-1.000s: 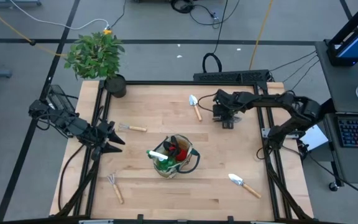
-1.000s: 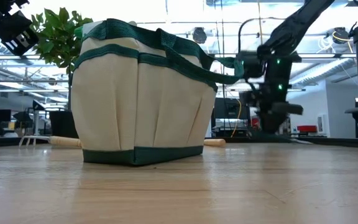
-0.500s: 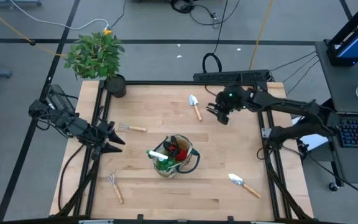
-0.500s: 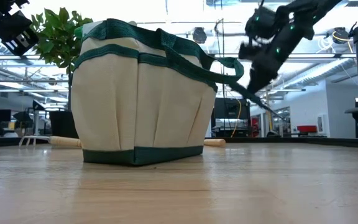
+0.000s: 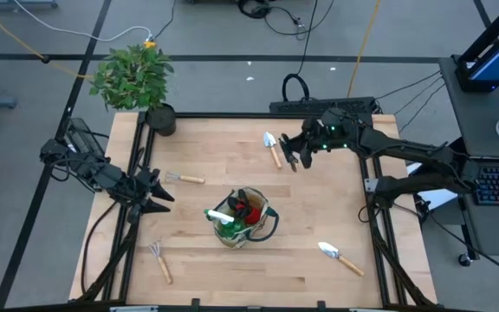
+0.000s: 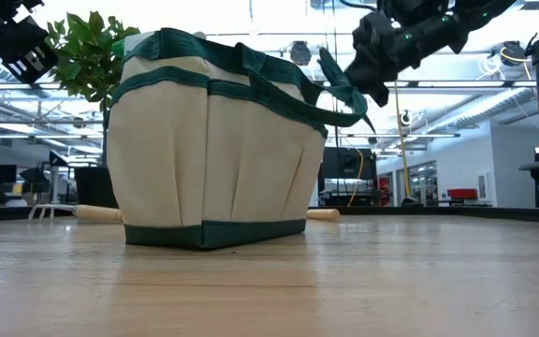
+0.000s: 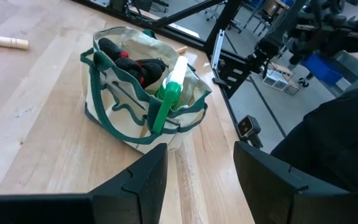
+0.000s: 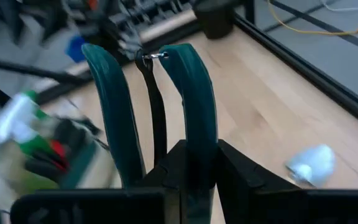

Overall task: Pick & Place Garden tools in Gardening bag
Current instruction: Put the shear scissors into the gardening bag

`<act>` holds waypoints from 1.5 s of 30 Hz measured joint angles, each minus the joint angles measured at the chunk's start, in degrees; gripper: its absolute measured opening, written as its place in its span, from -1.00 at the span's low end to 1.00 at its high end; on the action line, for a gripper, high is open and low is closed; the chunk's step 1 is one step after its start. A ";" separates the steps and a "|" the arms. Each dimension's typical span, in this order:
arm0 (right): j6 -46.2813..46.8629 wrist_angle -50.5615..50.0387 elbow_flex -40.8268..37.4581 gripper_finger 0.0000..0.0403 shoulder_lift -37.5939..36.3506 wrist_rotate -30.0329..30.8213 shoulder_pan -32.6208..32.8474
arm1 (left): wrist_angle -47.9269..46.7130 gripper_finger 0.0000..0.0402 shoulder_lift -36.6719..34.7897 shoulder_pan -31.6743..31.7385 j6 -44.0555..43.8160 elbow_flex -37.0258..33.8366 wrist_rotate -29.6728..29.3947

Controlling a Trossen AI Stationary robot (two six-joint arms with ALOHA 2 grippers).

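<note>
Between the right gripper's (image 5: 294,156) clamped fingers hang pruning shears (image 8: 160,106); beyond it, the gardening bag (image 5: 258,227) holds spray bottle (image 7: 168,99) and gloves; 4 tools remain.

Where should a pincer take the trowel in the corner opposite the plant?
Grip the trowel by its wooden handle, coming straight down from above with the fingers across it. It lies flat with nothing beside it; the handle is straight and narrow, while the blade is wide and tapered.
</note>
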 joint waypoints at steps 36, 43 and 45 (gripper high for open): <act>15.32 27.93 0.09 -0.77 0.00 -27.88 4.07 | 0.00 -0.06 0.01 0.00 1.86 0.00 0.00; 16.76 30.50 0.09 -0.77 0.06 -21.37 7.72 | 0.00 -0.06 0.02 0.00 1.87 0.00 0.00; 16.53 32.49 0.09 -0.77 0.47 -18.25 10.02 | 0.00 -0.06 0.00 0.02 2.02 0.00 0.00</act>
